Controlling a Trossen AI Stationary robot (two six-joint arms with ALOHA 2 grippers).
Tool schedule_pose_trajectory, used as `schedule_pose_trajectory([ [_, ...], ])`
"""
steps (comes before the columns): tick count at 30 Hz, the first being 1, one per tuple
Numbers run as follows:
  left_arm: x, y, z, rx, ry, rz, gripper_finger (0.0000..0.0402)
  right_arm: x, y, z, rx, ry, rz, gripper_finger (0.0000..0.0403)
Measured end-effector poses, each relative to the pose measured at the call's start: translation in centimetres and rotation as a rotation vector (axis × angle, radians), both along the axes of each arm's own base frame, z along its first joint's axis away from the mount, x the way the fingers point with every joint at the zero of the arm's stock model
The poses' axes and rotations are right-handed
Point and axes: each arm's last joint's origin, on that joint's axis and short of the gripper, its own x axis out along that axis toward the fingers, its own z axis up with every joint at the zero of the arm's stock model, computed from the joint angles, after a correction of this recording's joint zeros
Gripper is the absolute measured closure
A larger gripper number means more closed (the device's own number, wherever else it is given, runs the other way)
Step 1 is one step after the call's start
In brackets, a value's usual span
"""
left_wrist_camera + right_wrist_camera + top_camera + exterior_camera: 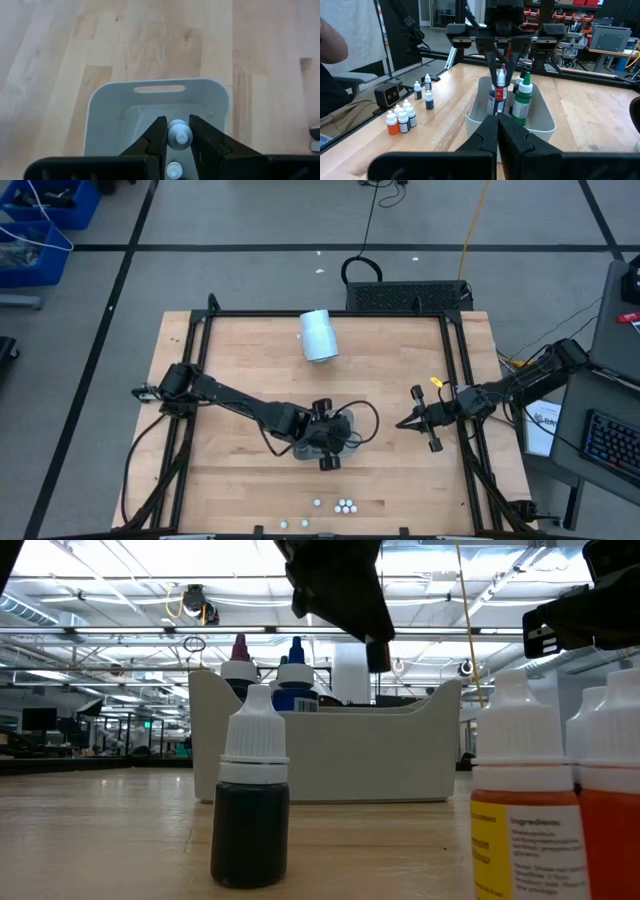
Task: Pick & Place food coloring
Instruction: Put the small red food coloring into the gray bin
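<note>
My left gripper (326,436) hangs over the grey tray (345,423) at mid-table, shut on a small food coloring bottle (500,92) with a red label. The tray (540,122) holds a green bottle (522,102) and others, standing upright. Several more food coloring bottles (345,505) stand along the table's near edge; in the low view, a dark one (250,805) and orange ones (520,810) stand close to the camera. My right gripper (412,423) waits shut to the tray's right, touching nothing. My left gripper pinches the bottle's ridged white cap (178,135) between its two fingers (156,132), coming from above and pointing down. The bottle hangs below the fingers, above the tray's rim. Its base shows above the tray wall, so it is not on the tray floor.
A pale-blue cylinder (318,335) lies on its side near the table's far edge. A black frame (460,370) rims the table. Bare wood spreads between the tray and the near-edge bottles. A small dark camera box (389,95) sits at the near edge.
</note>
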Motion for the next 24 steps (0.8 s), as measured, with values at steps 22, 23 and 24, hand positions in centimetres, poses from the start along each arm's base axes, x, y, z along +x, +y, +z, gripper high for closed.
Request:
schedule_pose_trajectory([
  [22,3.7,-0.6,-3.9,0.057,0.226,0.072,0.0334,0.0,0.0,0.0,-0.007,-0.002,0.001,0.0403],
  [23,3.7,-0.8,-4.1,0.057,0.219,0.086,0.0334,0.0,0.0,0.0,-0.008,-0.001,0.001,0.0403],
  [24,3.8,-1.0,-4.2,0.055,0.211,0.096,0.0334,0.0,0.0,0.0,-0.007,-0.001,0.001,0.0403],
])
